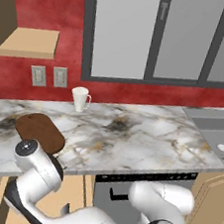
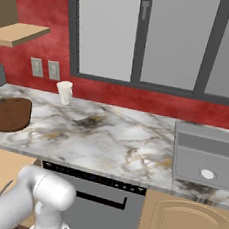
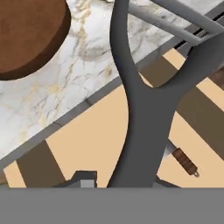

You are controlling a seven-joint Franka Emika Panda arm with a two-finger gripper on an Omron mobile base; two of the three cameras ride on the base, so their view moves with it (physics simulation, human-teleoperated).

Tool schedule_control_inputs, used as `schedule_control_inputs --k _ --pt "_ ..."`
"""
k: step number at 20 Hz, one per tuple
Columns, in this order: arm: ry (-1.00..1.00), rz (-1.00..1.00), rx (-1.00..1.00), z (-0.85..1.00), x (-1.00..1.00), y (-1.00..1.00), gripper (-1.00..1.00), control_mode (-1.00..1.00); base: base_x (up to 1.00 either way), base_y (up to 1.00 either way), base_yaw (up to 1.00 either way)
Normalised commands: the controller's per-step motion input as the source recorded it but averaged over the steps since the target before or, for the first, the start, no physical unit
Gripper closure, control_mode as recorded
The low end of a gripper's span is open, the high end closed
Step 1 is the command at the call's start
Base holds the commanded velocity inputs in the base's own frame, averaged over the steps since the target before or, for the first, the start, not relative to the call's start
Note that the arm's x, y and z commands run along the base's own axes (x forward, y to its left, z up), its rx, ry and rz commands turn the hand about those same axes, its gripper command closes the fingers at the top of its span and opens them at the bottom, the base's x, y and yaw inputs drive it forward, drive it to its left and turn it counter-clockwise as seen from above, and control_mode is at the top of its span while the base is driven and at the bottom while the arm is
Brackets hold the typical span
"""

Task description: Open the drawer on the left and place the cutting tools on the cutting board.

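The peeler [image 3: 144, 113] is dark grey, its handle widening into a Y-shaped head with a thin bar across the fork. It rises straight from between the fingertips [image 3: 87, 180] of the end effector [image 3: 120, 183], which looks clenched on its handle, above the open drawer [image 3: 92, 140]. The drawer is light tan with a plain inside, and sits under the near left edge of the marble desk [image 1: 130, 136]. The knife [image 3: 183, 161], with a ribbed reddish-brown handle, lies in the drawer just right of the peeler. The cutting board [image 1: 39, 132], a dark brown oval slab, rests on the desk's left end, with a white mug [image 1: 79, 99] farther back.
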Motion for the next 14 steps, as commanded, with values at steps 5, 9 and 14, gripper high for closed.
schedule_control_inputs --k 5,9,14 --pt "-0.04 0.02 -0.07 1.00 0.74 0.25 1.00 -1.00 0.00 0.00 0.00" --pt "0.00 0.00 -0.04 1.00 1.00 0.56 1.00 -1.00 0.00 0.00 0.00" --pt "0.04 0.00 -0.09 0.52 1.00 0.58 1.00 -1.00 0.00 0.00 0.00"
